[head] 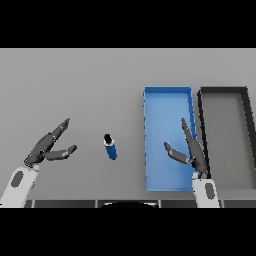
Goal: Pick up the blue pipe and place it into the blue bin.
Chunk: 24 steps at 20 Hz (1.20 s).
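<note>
Two hands hover with fingers spread, holding nothing: left hand point(47, 147) at the left, right hand point(190, 150) over the blue bin point(167, 95). Between them a blue pipe point(110, 147) lies on the grey bench point(75, 85), long axis running near-to-far, dark end pointing away.

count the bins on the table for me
2. The blue bin lies right of centre, with the right hand over it. The black bin sits beside it, further right. Nothing seems to be hidden.
</note>
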Each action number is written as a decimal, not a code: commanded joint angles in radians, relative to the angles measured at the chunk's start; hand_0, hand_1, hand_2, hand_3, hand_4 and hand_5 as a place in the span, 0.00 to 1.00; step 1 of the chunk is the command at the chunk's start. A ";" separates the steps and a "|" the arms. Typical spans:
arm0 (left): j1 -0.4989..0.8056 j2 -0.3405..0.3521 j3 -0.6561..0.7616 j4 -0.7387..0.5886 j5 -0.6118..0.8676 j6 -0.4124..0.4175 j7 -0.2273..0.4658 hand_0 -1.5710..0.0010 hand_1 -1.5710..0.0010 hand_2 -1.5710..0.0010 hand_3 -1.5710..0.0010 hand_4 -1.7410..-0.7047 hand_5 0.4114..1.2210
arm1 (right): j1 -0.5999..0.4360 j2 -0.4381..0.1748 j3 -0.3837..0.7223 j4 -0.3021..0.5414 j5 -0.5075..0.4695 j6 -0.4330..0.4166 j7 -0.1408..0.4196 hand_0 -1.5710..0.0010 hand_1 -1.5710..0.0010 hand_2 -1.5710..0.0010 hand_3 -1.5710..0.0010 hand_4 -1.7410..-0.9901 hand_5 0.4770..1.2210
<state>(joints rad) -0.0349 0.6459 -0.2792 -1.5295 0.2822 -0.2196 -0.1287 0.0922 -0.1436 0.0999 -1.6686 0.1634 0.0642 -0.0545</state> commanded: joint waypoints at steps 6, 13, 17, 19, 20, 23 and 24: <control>0.013 -0.023 -0.108 -0.100 -0.033 -0.049 0.066 1.00 1.00 1.00 1.00 0.52 0.13 | -0.008 0.010 0.008 -0.003 -0.013 0.014 -0.011 1.00 1.00 1.00 1.00 0.62 0.21; -0.025 -0.149 -0.208 -0.070 -0.138 -0.011 0.080 1.00 1.00 1.00 1.00 0.51 0.09 | -0.001 -0.001 0.003 -0.011 -0.011 0.016 0.014 1.00 1.00 1.00 1.00 0.59 0.23; -0.066 -0.229 -0.230 -0.011 -0.189 0.031 0.061 1.00 1.00 1.00 1.00 0.49 0.11 | -0.013 0.007 -0.003 0.008 -0.022 0.019 0.017 1.00 1.00 1.00 1.00 0.58 0.23; -0.095 -0.267 -0.234 0.041 -0.205 0.045 0.060 1.00 1.00 1.00 1.00 0.50 0.11 | 0.002 0.007 -0.001 -0.007 -0.025 0.022 0.000 1.00 1.00 1.00 1.00 0.56 0.24; -0.103 -0.285 -0.236 0.060 -0.203 0.040 0.044 1.00 1.00 1.00 1.00 0.50 0.11 | 0.005 -0.001 -0.006 -0.007 -0.024 0.022 0.002 1.00 1.00 1.00 1.00 0.56 0.24; -0.130 -0.321 -0.253 0.117 -0.250 0.061 0.021 1.00 1.00 1.00 1.00 0.54 0.10 | 0.011 0.004 0.001 -0.022 -0.018 0.016 0.015 1.00 1.00 1.00 1.00 0.56 0.25; -0.137 -0.334 -0.259 0.123 -0.264 0.073 0.013 1.00 1.00 1.00 1.00 0.56 0.10 | 0.021 0.007 0.004 -0.032 -0.016 0.015 0.019 1.00 1.00 1.00 1.00 0.55 0.25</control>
<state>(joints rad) -0.1718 0.3116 -0.5386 -1.4062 0.0180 -0.1463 -0.1149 0.1134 -0.1367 0.1045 -1.7003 0.1473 0.0793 -0.0366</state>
